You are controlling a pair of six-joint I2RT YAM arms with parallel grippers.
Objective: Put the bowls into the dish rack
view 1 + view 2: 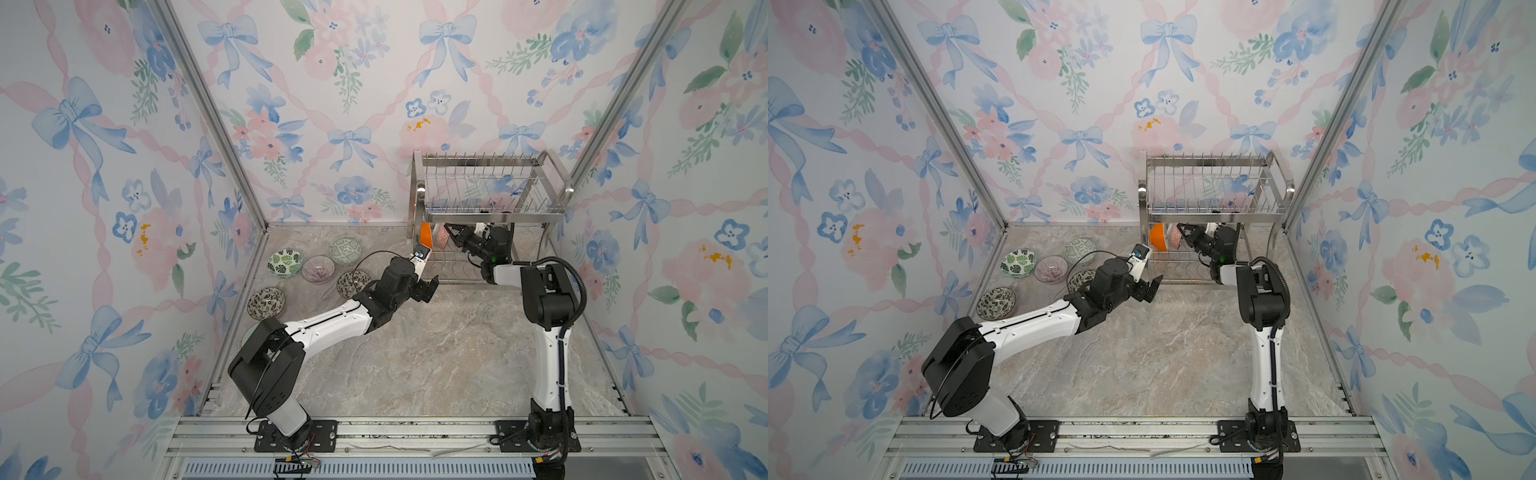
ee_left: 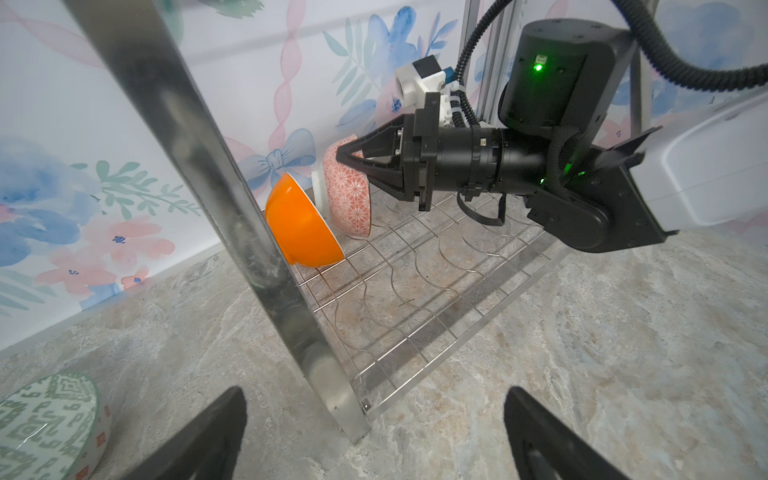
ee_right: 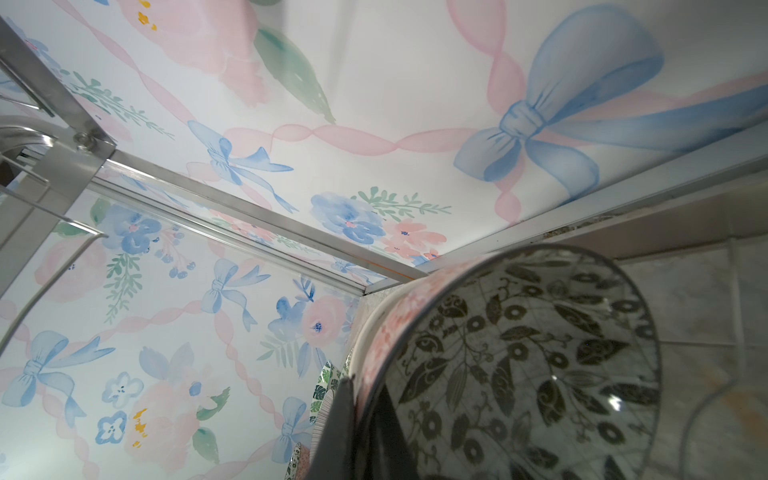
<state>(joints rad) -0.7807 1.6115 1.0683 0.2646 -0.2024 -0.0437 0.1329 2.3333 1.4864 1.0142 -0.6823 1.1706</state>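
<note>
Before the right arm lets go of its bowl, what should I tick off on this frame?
1. Right pincer shut on the rim of the coral-patterned ceramic bowl: ok.
2. That bowl stands on edge on the lower wire shelf of the stainless-steel dish rack: ok.
3. Bowl seated between the shelf's wires: cannot tell.
4. Gap to the glossy orange bowl beside it: cannot tell.
5. Left pincer open, empty, outside the rack: ok.
6. All bowls loaded: not ok; six patterned bowls lie on the marble-look table.
</note>
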